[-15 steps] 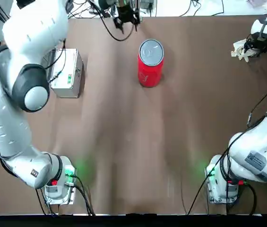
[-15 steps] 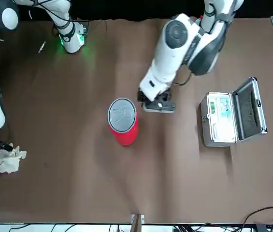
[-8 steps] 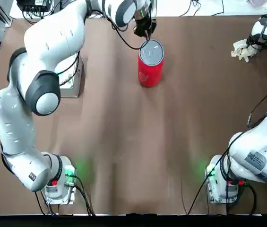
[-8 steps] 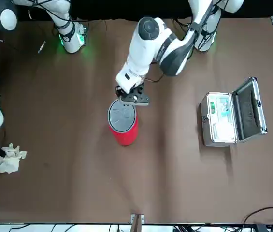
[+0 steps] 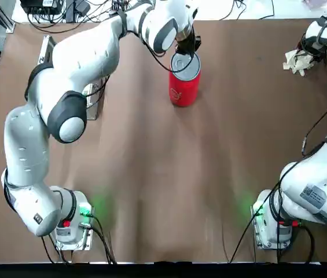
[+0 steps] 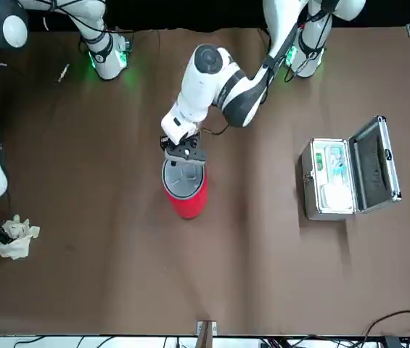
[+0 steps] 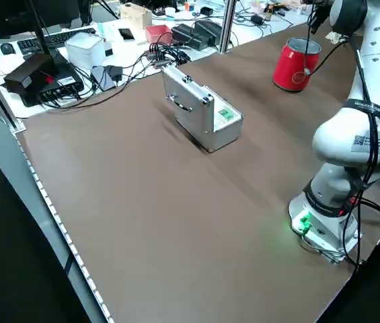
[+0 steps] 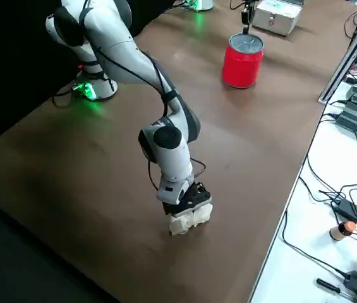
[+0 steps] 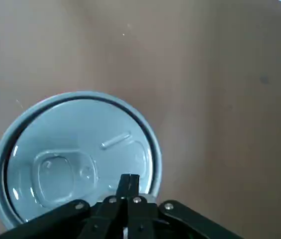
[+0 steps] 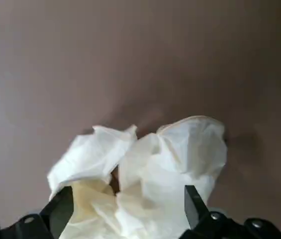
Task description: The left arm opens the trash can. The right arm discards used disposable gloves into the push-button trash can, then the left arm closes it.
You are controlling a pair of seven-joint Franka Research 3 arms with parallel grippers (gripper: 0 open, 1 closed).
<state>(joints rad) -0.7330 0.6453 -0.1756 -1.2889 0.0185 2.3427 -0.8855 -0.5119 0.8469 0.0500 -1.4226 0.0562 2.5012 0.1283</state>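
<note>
Left gripper (image 9: 129,185) now over trash can (image 6: 185,190) lid, fingers together, right gripper (image 10: 125,199) straddling gloves (image 10: 140,174), fingers spread

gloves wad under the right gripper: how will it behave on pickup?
Probably floppy: the gloves lie as a crumpled wad of thin off-white folds, so they should squash between the open fingers of the right gripper. Likely very light, so they might cling or trail loose flaps. No risk of rolling or breaking.

Two white robot arms (image 5: 65,63) with grey round joints, black cables and dark grippers; bases are glowing green.
</note>
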